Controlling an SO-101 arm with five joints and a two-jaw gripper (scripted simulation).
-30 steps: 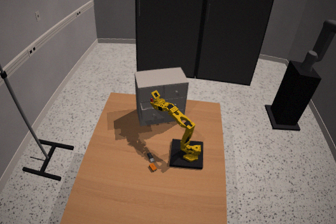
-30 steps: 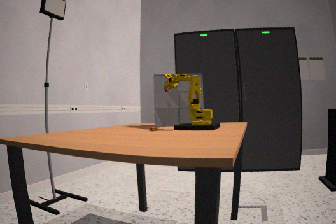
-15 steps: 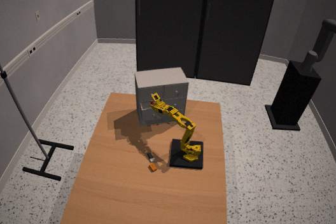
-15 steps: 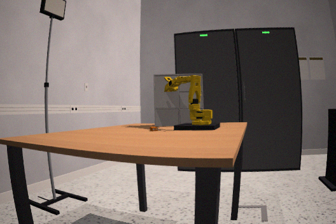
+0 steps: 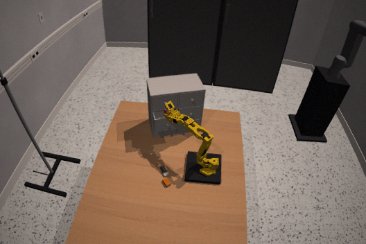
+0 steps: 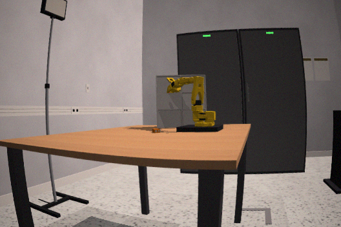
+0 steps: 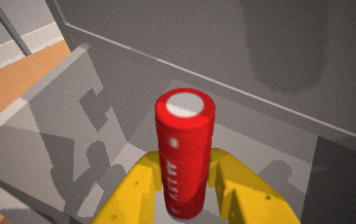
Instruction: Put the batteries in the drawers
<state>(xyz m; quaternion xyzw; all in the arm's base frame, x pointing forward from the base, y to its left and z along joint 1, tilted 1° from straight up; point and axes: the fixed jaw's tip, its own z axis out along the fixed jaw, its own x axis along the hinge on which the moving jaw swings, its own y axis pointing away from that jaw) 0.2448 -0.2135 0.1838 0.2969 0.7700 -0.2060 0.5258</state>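
While clamped upright between the gripper (image 7: 192, 187) fingers, AA battery (image 7: 185, 150) hangs over the open drawer (image 7: 70, 125) beneath: delivery step, release due next.

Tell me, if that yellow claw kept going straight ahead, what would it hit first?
Probably the grey inside of the open chest drawer; the red AA battery held in the gripper would touch first. Depth is unclear.
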